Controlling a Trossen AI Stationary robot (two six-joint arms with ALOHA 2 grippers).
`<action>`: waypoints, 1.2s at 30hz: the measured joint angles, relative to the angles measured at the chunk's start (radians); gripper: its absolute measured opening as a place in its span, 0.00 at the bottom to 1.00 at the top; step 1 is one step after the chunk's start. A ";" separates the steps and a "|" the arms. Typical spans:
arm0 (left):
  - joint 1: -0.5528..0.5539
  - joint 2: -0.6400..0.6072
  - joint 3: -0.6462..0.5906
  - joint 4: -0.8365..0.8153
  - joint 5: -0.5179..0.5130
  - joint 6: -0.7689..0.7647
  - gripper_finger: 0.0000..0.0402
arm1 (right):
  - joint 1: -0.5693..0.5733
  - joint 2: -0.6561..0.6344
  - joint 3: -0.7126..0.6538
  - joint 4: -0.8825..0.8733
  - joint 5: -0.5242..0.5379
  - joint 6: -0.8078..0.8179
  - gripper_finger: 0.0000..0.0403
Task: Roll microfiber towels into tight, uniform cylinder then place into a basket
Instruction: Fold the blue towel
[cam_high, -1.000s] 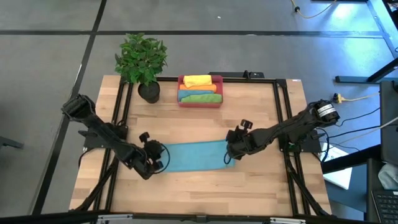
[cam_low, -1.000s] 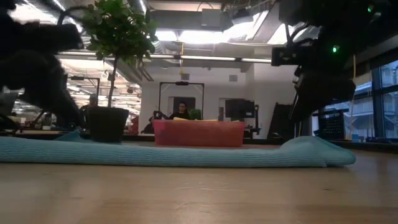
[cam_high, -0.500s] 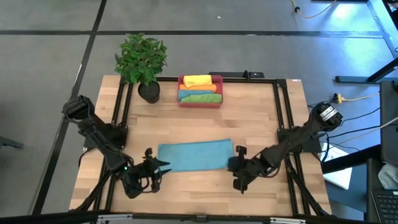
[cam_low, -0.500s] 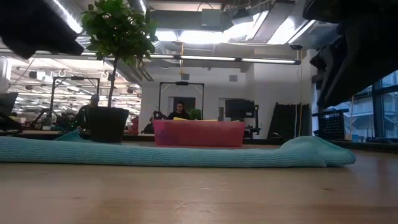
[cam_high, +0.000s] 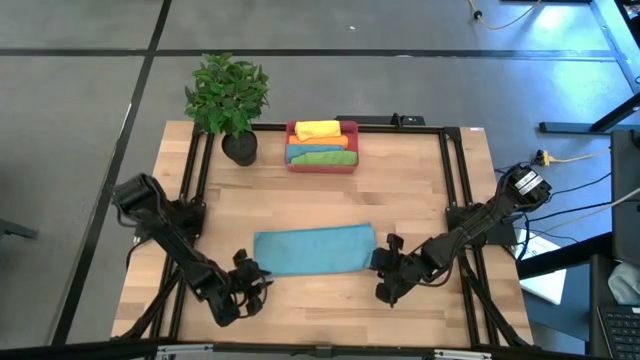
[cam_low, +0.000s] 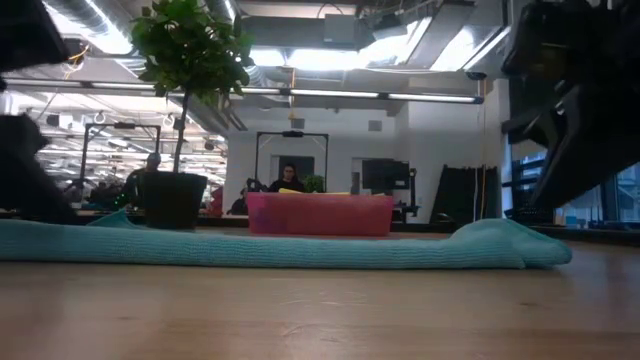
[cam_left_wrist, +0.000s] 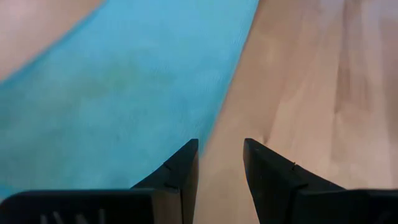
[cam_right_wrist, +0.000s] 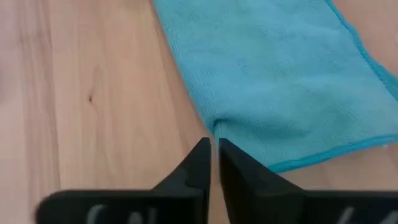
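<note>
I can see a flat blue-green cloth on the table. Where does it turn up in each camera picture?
High view: teal towel mid-table, between both grippers.
Low view: long strip across the tabletop.
Left wrist view: fills the upper left.
Right wrist view: upper right.
Shared landmark: pink basket, behind it.

A potted plant (cam_high: 228, 100) stands at the wooden table's (cam_high: 420, 190) far-left corner.

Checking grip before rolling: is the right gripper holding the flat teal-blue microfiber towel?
No. The right gripper is nearly shut just short of the teal-blue microfiber towel, gripping nothing.
</note>
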 joint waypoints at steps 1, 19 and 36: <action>0.000 0.009 0.000 -0.003 0.015 -0.012 0.29 | 0.000 0.000 -0.007 0.014 0.000 0.000 0.07; -0.020 0.018 0.000 -0.032 -0.047 -0.092 0.28 | 0.000 0.065 -0.071 0.161 -0.048 0.021 0.03; -0.046 0.017 0.000 -0.044 -0.130 -0.107 0.29 | 0.000 0.087 -0.070 0.195 -0.043 -0.006 0.03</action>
